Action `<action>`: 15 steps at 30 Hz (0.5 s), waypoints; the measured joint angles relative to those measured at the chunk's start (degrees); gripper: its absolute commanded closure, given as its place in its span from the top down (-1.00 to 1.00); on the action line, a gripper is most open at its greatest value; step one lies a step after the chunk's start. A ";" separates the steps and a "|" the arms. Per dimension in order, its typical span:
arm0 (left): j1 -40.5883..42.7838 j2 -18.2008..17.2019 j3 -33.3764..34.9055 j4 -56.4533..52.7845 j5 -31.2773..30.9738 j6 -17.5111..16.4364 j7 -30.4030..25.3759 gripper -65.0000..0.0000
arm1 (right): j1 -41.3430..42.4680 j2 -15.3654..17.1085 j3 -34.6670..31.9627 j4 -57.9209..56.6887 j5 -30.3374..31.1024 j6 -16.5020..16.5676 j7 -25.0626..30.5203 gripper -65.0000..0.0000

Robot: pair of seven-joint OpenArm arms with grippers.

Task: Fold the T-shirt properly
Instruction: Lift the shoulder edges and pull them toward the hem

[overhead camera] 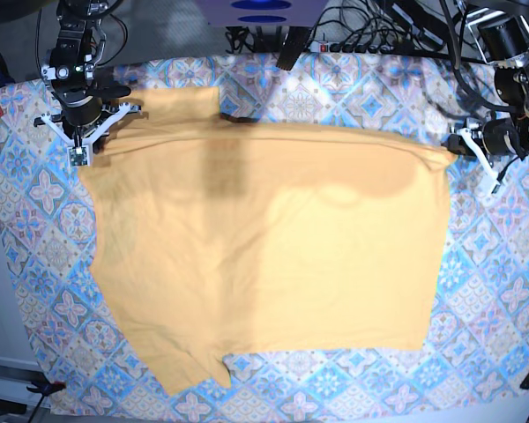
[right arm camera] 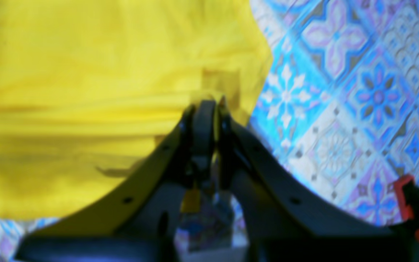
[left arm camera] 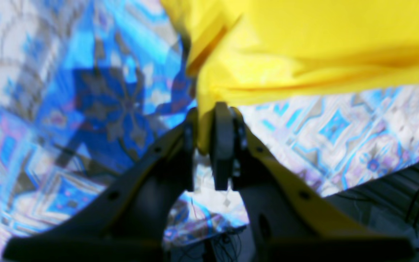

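mustard-yellow fabric of the plain short-sleeved t-shirt [overhead camera: 264, 256] covered most of the worktop, which wore a blue-and-pink diamond-patterned tablecloth [overhead camera: 498, 273]. the shirt lay spread and mostly flat, its far edge drawn into a taut line between the two arms, with one sleeve sticking out at the near left of the base view and another flap at the far left.

the left pincer [left arm camera: 209, 138] was pressed together on a bunched corner of the yellow cloth, at the right end of that far edge in the base view [overhead camera: 465, 145]. the right pincer [right arm camera: 209, 120] was likewise pinching the shirt's edge, at the far left of the base view [overhead camera: 81, 141], with fabric caught between its dark fingers [right arm camera: 203, 123].

around the cloth, a tangle of black cables [overhead camera: 379, 31] and a power strip ran along the far side of the worktop. a small red clamp [right arm camera: 404, 196] sat at the tablecloth's edge in the right wrist view, and another red-handled clamp [overhead camera: 48, 386] gripped the near left corner. both wrist views were blurred, so finer detail of the grip could not be told.
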 measured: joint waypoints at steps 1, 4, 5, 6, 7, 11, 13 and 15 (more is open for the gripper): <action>-0.72 0.04 0.07 -0.09 0.28 0.00 0.02 -0.80 | 0.52 0.00 0.00 0.00 -0.02 0.02 0.02 -0.92; -3.10 0.00 0.11 -0.09 2.91 -0.02 -0.17 -0.80 | 2.01 -0.04 -0.02 0.00 0.02 0.09 0.02 -0.92; -3.69 0.02 0.13 -0.09 3.54 0.00 -0.17 -0.80 | 2.43 -0.02 -0.02 0.00 0.00 0.07 -0.37 -0.91; -4.26 0.28 0.13 -0.09 4.28 0.00 -0.15 -0.80 | 2.89 0.00 0.00 0.00 -0.02 0.04 -0.50 -0.91; -4.61 0.70 0.11 -0.09 5.31 0.00 -0.17 -0.80 | 3.41 -0.02 0.00 0.00 -0.04 0.02 -0.70 -0.91; -5.95 1.60 0.22 -0.28 8.92 -0.04 0.02 -0.80 | 6.25 -0.04 -0.02 -0.13 0.02 0.02 -0.66 -0.91; -6.88 1.73 0.17 -0.31 10.12 -0.02 0.07 -0.80 | 7.82 0.00 0.00 -0.13 0.00 0.11 -1.55 -0.91; -8.02 2.01 0.17 -0.31 11.43 -0.02 0.02 -0.80 | 9.86 -0.04 -0.02 -0.31 0.02 0.09 -4.85 -0.91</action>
